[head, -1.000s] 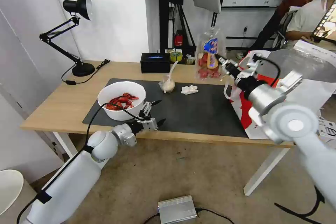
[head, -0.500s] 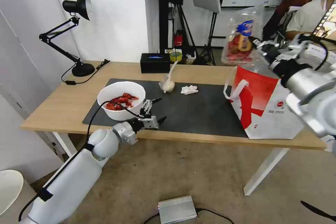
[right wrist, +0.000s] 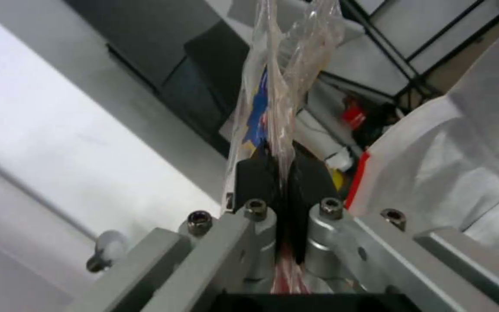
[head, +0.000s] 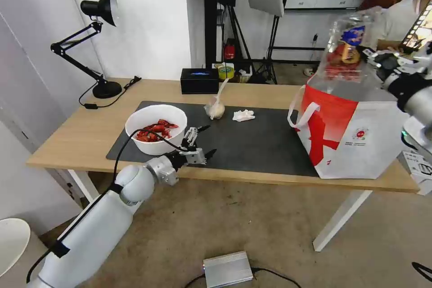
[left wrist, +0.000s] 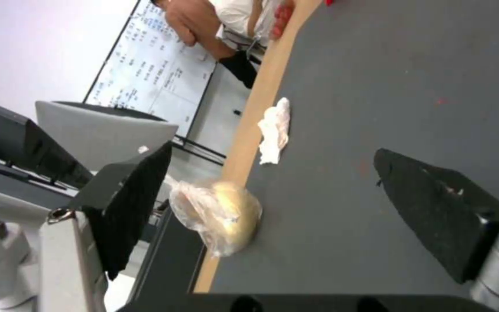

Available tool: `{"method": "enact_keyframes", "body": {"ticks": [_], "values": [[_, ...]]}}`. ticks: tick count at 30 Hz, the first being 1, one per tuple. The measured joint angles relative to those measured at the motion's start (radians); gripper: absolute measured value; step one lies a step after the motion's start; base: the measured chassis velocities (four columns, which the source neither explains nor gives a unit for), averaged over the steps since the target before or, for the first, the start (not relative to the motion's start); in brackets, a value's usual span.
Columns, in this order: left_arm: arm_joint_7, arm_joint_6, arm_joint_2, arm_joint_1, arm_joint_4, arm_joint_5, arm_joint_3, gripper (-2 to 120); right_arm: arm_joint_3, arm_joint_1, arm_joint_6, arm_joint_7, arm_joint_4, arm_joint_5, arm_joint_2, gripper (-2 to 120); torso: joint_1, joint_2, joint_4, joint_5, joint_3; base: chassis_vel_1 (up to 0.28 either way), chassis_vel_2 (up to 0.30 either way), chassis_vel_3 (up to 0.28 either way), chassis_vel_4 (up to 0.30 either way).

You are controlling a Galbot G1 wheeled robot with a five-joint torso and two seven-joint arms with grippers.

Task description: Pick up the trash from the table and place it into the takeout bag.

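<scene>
the right gripper (head: 375,56) holds the clear plastic pouch (head: 348,56) of red scraps aloft over the open mouth of the bag (head: 355,137), which stands at the right end of the bench (head: 81,137). in the right wrist view the fingers (right wrist: 255,180) are pinched tight on the pouch's thin plastic edge, and the pouch (right wrist: 284,78) hangs tilted, its long axis running up and away from the pads. the bag's foil lining (right wrist: 463,164) lies just beside and below the grip, so the drop looks to turn on one relation: the pouch sits above the opening, toward its far rim, and should go down, not sideways.

the left gripper (head: 201,141) hovers low over the mat (head: 252,139) near the bench's front edge, fingers (left wrist: 429,208) spread and empty. the bowl (head: 156,128) of shells sits just to its left; the knotted bag (head: 216,108) and the tissue (head: 243,115) lie farther back on the mat, straight ahead of the spread fingers in the left wrist view. the left arm is clearly the nearer one to all three, which remain to be collected.
</scene>
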Motion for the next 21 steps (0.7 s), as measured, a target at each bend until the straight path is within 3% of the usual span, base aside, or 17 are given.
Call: {"method": "enact_keyframes", "body": {"ticks": [9, 21], "values": [[0.000, -0.001, 0.002, 0.013, -0.008, -0.002, -0.004, 91, 0.045, -0.001, -0.002, 0.106, -0.024, 0.037, -0.018, 1, 0.000, 0.000, 0.0000, -0.0001, 0.000, 0.000, 0.000, 0.000, 0.000], [0.000, 0.000, 0.006, 0.018, -0.013, -0.004, -0.002, 91, 0.012, 0.048, -0.017, 0.272, -0.084, 0.058, -0.021, 1, 0.000, 0.000, 0.0001, -0.0001, 0.000, 0.000, 0.000, 0.000, 0.000]]}}
